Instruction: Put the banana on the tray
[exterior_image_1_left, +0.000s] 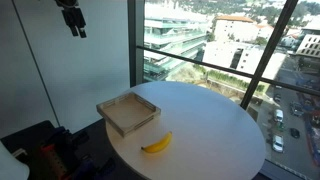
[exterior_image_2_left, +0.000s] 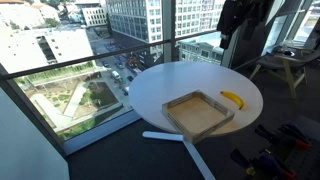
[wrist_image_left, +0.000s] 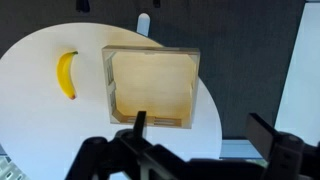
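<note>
A small curved yellow banana (exterior_image_1_left: 156, 145) lies on the round white table, beside the square wooden tray (exterior_image_1_left: 128, 113). Both also show in an exterior view, banana (exterior_image_2_left: 232, 99) and tray (exterior_image_2_left: 199, 113), and in the wrist view, banana (wrist_image_left: 67, 75) left of the tray (wrist_image_left: 152, 86). The tray is empty. My gripper (exterior_image_1_left: 73, 20) hangs high above the table, well away from both; it also shows in an exterior view (exterior_image_2_left: 232, 28). In the wrist view its fingers (wrist_image_left: 198, 128) are spread apart and hold nothing.
The round white table (exterior_image_1_left: 210, 125) stands by tall windows with dark frames (exterior_image_1_left: 135, 45). Dark equipment lies on the floor near the table's base (exterior_image_1_left: 55, 150). A wooden chair (exterior_image_2_left: 285, 65) stands behind the table.
</note>
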